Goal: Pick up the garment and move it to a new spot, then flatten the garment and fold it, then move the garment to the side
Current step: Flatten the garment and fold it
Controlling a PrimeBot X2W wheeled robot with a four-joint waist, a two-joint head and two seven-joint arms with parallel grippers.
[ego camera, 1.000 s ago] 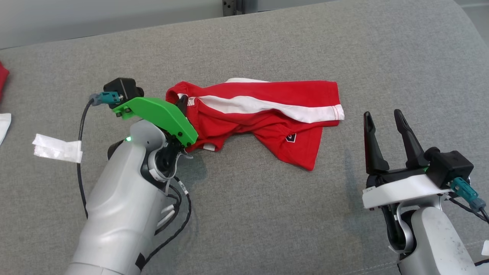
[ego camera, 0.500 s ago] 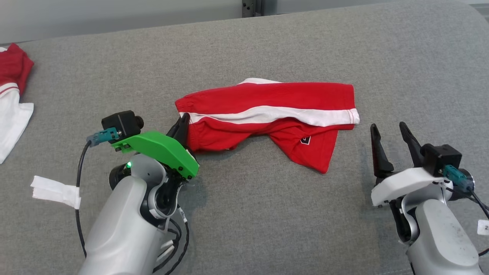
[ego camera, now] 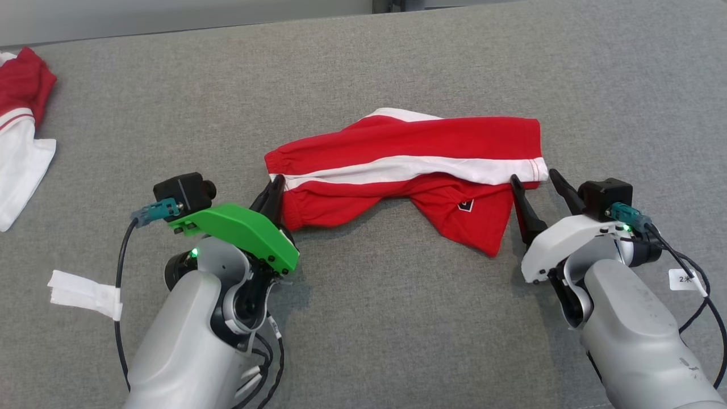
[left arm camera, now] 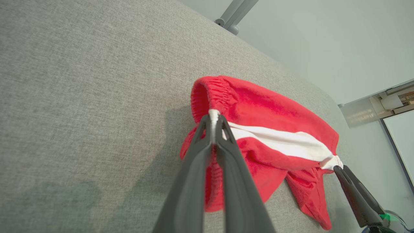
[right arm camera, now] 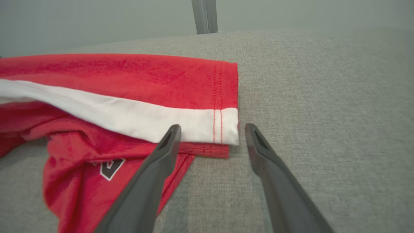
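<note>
Jaws of the left gripper (ego camera: 276,187) are pinched together on the waistband end of the red shorts (ego camera: 409,142), gripping the white side stripe (ego camera: 397,168). Jaws of the right gripper (ego camera: 533,177) stand wide at the stripe's hem corner, one finger over the fabric and the other over the bare grey upholstered surface (ego camera: 363,318). The shorts lie crumpled lengthwise at centre, waistband toward 9 o'clock, leg hems toward 3 o'clock. A second red-and-white garment (ego camera: 23,130) lies well apart at 10 o'clock.
</note>
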